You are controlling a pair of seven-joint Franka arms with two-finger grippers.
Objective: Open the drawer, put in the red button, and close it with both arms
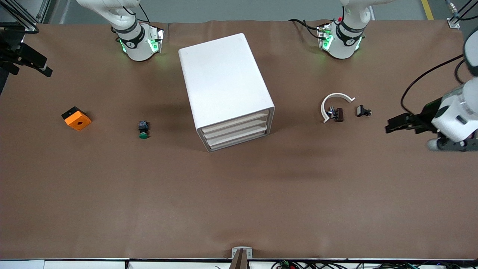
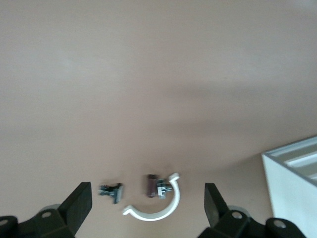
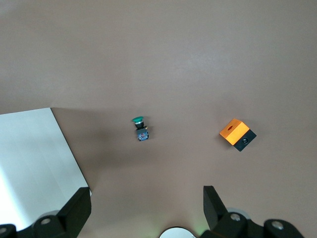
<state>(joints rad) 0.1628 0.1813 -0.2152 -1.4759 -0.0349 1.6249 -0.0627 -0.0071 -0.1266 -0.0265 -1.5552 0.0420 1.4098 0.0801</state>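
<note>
The white drawer cabinet [image 1: 224, 86] stands mid-table with its three drawers [image 1: 236, 130] shut. A small dark-red-capped button [image 1: 338, 114] lies on its side inside the arc of a white clamp [image 1: 334, 98], toward the left arm's end; it also shows in the left wrist view [image 2: 150, 185]. My left gripper [image 1: 390, 125] hangs open and empty in the air over the left arm's end of the table, with the button seen between its fingers [image 2: 79, 201]. My right gripper [image 1: 44, 69] hangs open and empty over the right arm's end of the table [image 3: 147, 198].
A green-capped button [image 1: 143, 130] [image 3: 140, 128] and an orange square box [image 1: 76, 118] [image 3: 237, 134] lie toward the right arm's end. A small black part [image 1: 363, 111] [image 2: 111, 191] lies beside the clamp [image 2: 156, 210]. The cabinet's corner [image 2: 297, 168] shows in the left wrist view.
</note>
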